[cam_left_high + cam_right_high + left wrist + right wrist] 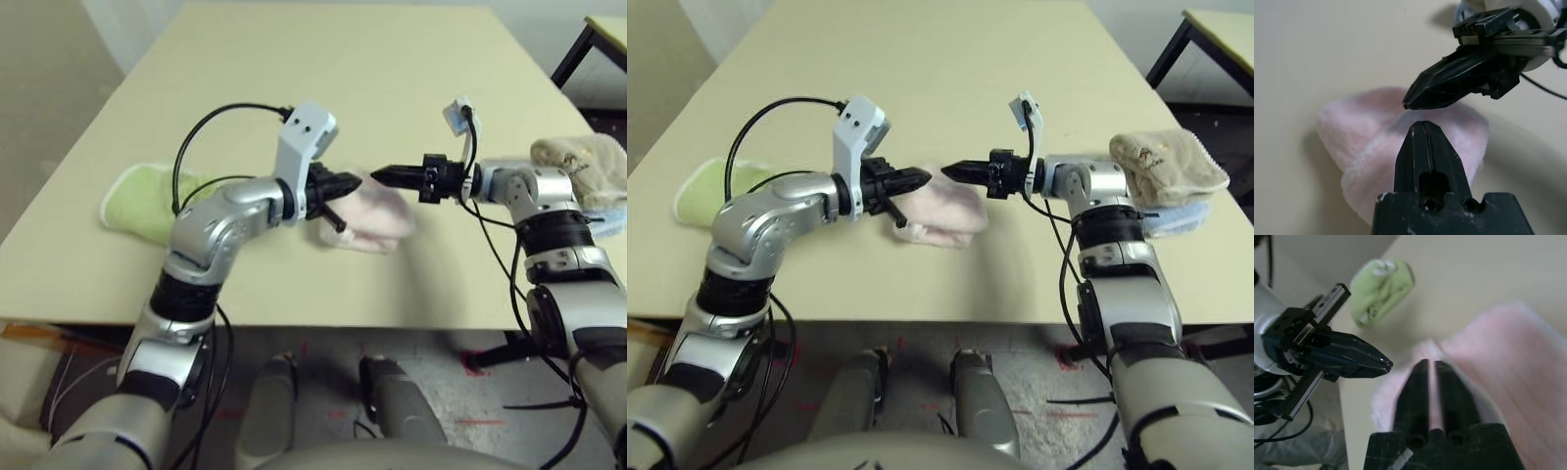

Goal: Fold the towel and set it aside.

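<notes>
The towel [372, 223], pale pink and fluffy, lies folded into a small bundle on the tan table [323, 78], near its front middle. My left gripper [355, 182] hovers just above the towel's left part, shut with nothing in it. From the right, my right gripper [378, 176] points at it, still partly open and empty. The two tips nearly meet over the towel. In the left wrist view my left gripper [1422, 128] sits under the right gripper [1411, 102], with the towel [1352, 127] below both. The right wrist view shows the towel [1518, 357] beneath the right gripper [1429, 365].
A lime-green folded towel [145, 201] lies at the table's left edge, behind my left forearm. A beige towel [583, 164] on a light blue one [612, 211] sits at the right edge beside my right arm. Another table [602, 29] stands at the far right.
</notes>
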Robot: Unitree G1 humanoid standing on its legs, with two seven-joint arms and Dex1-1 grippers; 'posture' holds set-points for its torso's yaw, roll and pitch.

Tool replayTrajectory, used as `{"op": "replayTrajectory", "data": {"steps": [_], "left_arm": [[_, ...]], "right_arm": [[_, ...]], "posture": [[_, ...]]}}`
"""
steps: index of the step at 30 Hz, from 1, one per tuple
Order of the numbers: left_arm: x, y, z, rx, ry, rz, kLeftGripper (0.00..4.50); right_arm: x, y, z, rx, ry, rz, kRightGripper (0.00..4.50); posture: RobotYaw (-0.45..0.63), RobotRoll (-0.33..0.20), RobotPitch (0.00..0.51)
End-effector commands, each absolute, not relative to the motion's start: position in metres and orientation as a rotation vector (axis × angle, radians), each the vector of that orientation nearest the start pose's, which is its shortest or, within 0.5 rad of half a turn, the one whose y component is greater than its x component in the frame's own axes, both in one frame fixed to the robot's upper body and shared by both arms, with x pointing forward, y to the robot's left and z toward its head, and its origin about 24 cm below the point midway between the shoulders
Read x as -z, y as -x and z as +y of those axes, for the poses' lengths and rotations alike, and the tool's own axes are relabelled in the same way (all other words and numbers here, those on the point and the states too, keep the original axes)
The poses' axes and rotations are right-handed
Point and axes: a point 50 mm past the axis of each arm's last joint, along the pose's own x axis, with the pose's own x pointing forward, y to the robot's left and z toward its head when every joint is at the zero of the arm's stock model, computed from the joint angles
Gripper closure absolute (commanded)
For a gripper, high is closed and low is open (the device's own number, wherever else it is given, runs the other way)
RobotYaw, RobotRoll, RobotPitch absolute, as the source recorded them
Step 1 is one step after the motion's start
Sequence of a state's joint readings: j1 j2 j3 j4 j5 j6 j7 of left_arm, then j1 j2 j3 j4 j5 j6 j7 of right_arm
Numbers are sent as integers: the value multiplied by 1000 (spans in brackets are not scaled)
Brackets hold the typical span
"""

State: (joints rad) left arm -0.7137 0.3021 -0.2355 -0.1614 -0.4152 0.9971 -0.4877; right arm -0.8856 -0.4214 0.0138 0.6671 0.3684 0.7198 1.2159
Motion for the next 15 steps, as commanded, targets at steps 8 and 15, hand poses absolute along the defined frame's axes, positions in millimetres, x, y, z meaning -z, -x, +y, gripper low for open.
{"op": "replayTrajectory", "data": {"steps": [8,15], "left_arm": [[-116,-314,69,883,-187,481,4500],[-155,-303,79,871,-97,344,3565]], "right_arm": [[-86,-354,-165,-987,-192,624,4478],[-114,-357,-168,-1079,-240,446,3135]], "posture": [[136,0,95],[117,0,96]]}}
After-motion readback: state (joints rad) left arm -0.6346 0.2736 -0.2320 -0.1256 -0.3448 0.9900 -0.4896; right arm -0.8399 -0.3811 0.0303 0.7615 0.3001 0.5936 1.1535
